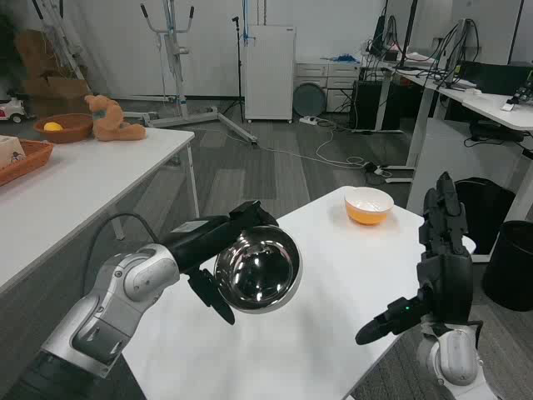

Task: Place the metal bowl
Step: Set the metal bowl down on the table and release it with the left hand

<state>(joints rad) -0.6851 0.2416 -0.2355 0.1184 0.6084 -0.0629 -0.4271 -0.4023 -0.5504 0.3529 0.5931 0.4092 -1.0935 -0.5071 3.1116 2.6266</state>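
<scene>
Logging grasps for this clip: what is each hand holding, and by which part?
Left hand grips the metal bowl by its rim; right hand holds nothing.

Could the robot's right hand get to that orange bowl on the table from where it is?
Probably yes. The right hand is open and holds nothing, and bare table lies between it and the orange bowl. The left hand with the metal bowl is off to the side.

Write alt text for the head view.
The robot's left hand holds a shiny metal bowl tilted above a white table. An orange bowl sits at the far edge, and the right hand hovers open, upright, on the right.
</scene>
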